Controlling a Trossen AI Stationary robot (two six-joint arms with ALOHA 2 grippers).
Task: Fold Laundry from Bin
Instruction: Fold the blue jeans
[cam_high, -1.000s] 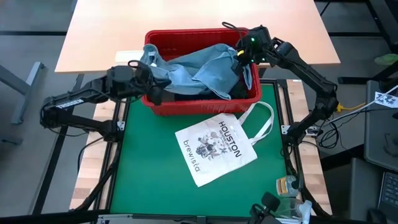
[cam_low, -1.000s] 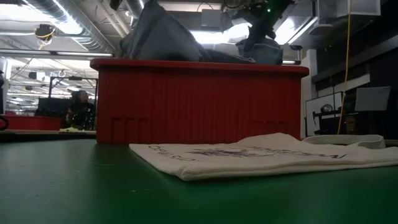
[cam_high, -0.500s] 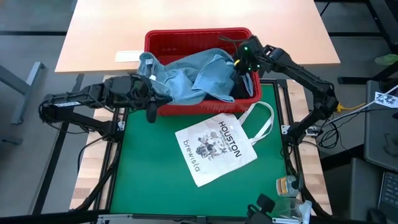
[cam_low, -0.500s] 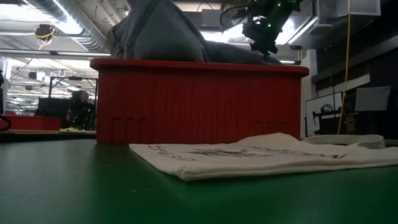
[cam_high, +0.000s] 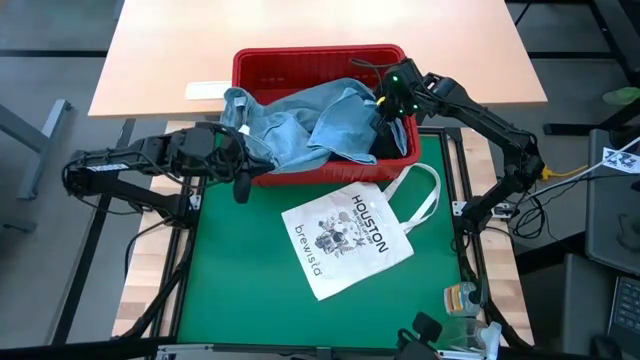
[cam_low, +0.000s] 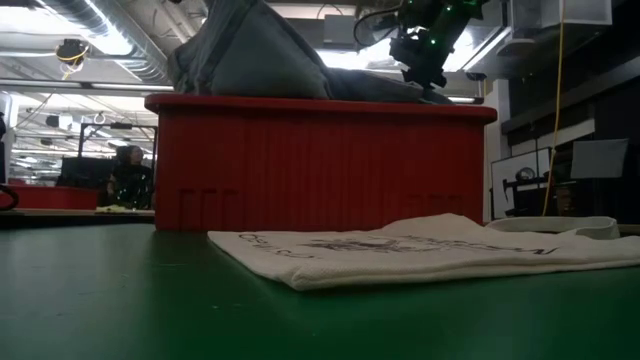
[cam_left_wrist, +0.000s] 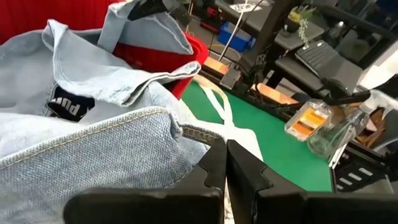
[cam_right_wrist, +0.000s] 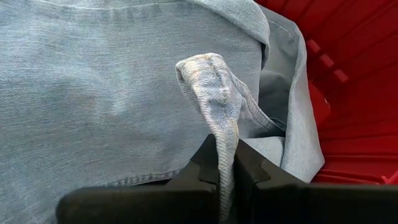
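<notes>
Right wrist view shows the right claw (cam_right_wrist: 225, 163) pinching the denim (cam_right_wrist: 112, 87); left claw (cam_left_wrist: 225, 163) grips its far hem. The bin (cam_high: 385, 160) beneath might drag along.

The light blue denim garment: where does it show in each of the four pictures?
High view: light blue denim garment spills from the red bin over its left front rim.
Low view: a grey heap above the bin's rim.
Left wrist view: fills the left half.
Right wrist view: fills most of the picture, a fold pinched between the fingers.
Shared landmark: the red bin.
</notes>
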